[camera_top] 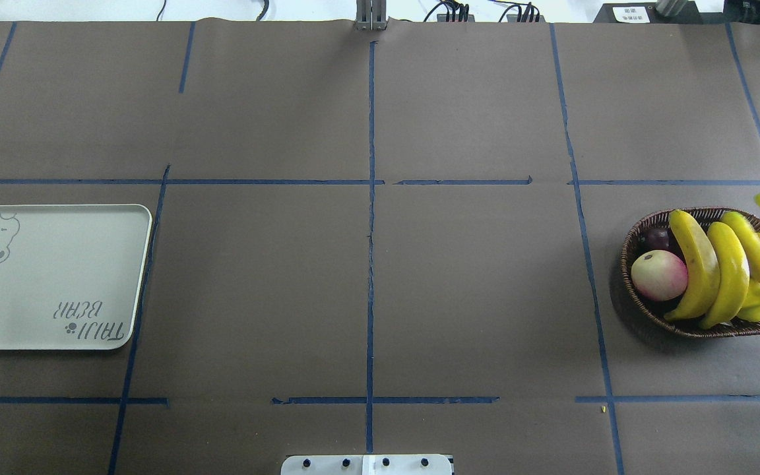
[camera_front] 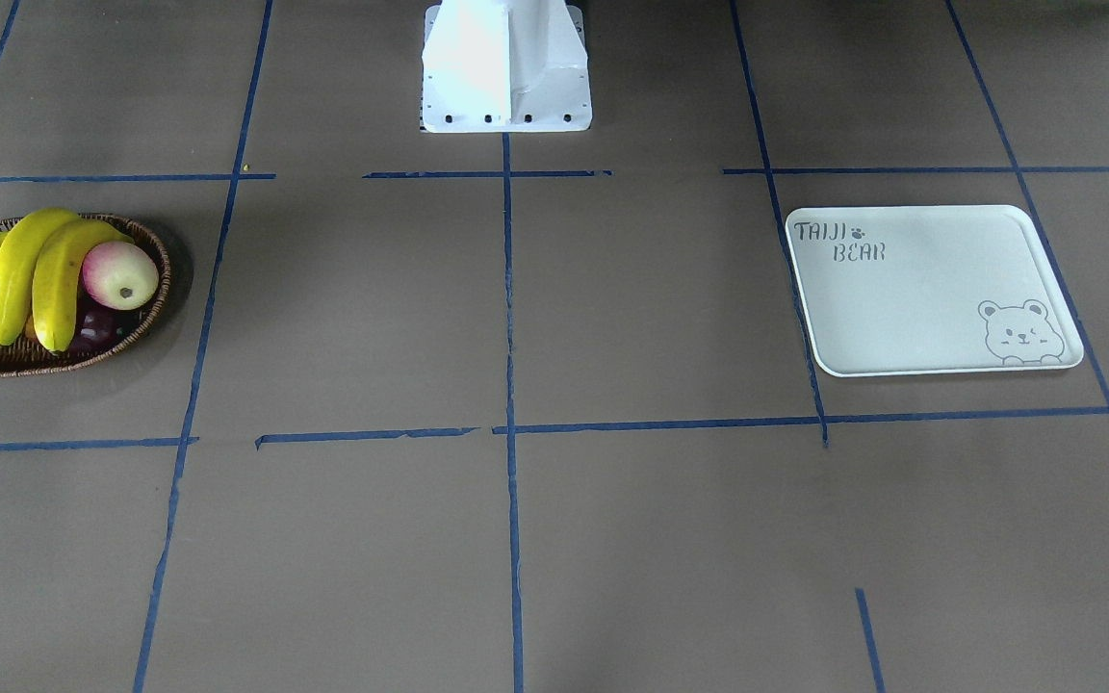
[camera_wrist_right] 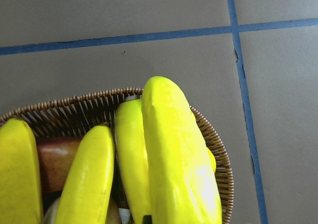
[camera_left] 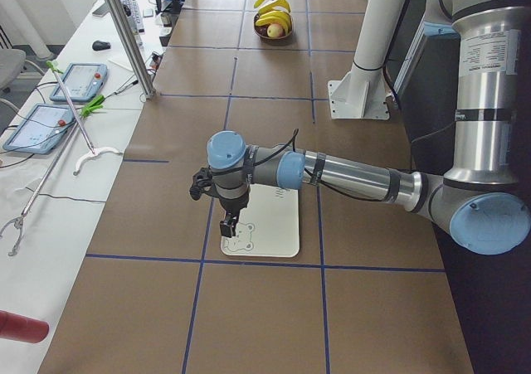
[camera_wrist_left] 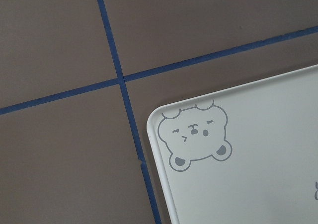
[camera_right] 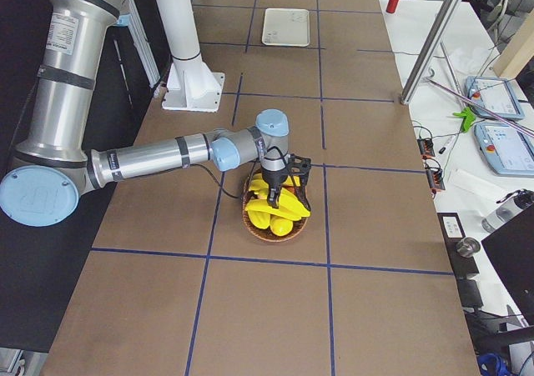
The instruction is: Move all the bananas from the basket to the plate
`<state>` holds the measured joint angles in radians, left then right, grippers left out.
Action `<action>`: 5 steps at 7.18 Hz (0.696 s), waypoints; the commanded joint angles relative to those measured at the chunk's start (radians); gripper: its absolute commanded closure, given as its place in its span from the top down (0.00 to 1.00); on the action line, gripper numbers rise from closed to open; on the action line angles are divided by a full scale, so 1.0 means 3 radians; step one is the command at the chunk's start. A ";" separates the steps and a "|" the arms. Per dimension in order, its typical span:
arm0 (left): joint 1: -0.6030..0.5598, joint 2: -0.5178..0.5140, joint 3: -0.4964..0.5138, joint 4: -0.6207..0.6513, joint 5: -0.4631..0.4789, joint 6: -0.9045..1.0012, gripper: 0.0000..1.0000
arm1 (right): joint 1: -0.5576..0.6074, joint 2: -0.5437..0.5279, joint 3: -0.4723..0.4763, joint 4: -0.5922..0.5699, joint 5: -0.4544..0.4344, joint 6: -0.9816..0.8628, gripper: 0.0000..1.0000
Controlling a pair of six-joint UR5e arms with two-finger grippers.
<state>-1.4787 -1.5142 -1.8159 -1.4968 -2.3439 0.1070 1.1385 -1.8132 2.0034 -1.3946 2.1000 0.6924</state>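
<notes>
Smooth bright-yellow bananas [camera_top: 716,277] are piled in the oval brown wicker basket [camera_top: 696,332] at the robot's right, next to a pinkish apple [camera_top: 659,275] and some dark purple fruit [camera_top: 656,237]. The right gripper [camera_right: 274,194] has its fingers clamped on the top banana [camera_wrist_right: 174,159]. The white bear-print plate [camera_top: 57,277] sits well apart. The left gripper [camera_left: 228,223] hangs above it, and I can't tell how its fingers are set.

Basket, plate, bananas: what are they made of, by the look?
Basket: woven wicker or rattan, dark brown, matte; strands show.
Plate: likely plastic or melamine; smooth off-white, moulded raised rim.
Bananas: probably plastic replicas; uniform glossy yellow, no blemishes.
</notes>
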 commanded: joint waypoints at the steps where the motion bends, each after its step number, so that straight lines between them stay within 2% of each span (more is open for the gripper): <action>1: 0.0000 0.0001 0.0004 -0.0001 0.0000 0.0001 1.00 | -0.0006 0.0000 0.0000 0.0001 0.0000 0.0003 0.17; 2: 0.0000 -0.0005 0.0004 -0.0001 0.0000 0.0001 1.00 | -0.0006 0.0005 0.0015 0.0001 0.0000 -0.0002 0.04; 4: 0.0000 -0.0050 -0.0011 -0.0006 0.0000 -0.0014 1.00 | -0.0087 0.0081 0.0240 -0.0015 0.0137 -0.0002 0.04; 5: 0.0030 -0.0157 -0.0006 -0.0006 0.0000 -0.0019 1.00 | -0.0280 0.0345 0.0225 -0.0015 0.0214 0.0003 0.04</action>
<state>-1.4761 -1.5329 -1.8173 -1.4982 -2.3439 0.1033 1.1054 -1.7758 2.0620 -1.3983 2.1362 0.6922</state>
